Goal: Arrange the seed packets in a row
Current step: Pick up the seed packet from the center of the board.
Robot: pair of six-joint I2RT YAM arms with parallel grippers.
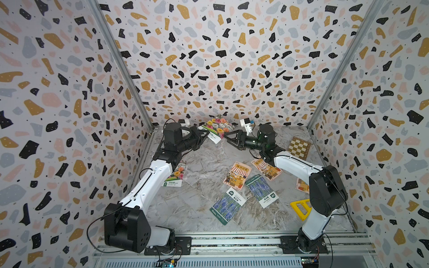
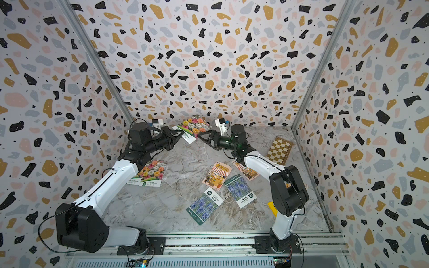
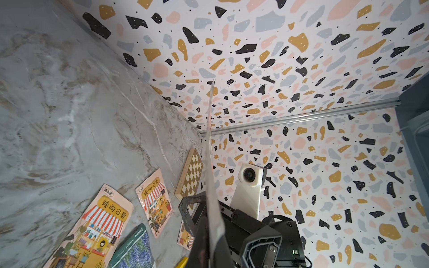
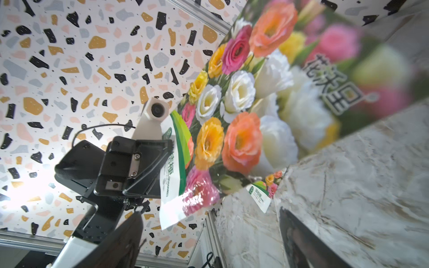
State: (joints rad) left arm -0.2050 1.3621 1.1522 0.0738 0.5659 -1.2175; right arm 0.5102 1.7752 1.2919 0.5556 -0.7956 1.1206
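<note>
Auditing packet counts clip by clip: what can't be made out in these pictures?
- Top view: the right arm covers most of one awning packet and part of the yellow frame.
- Top view: the left arm overlaps the flower packets; how many are stacked is unclear.
- Left wrist view: the held flower packet, in the left claw, shows edge-on; print unseen.
- Right wrist view: that packet's near end is blurred.

You see a checkerboard lying flat near the far right corner of the marble table. A yellow frame lies nearer the front right, well apart from it. Terrazzo-patterned walls enclose three sides.
</note>
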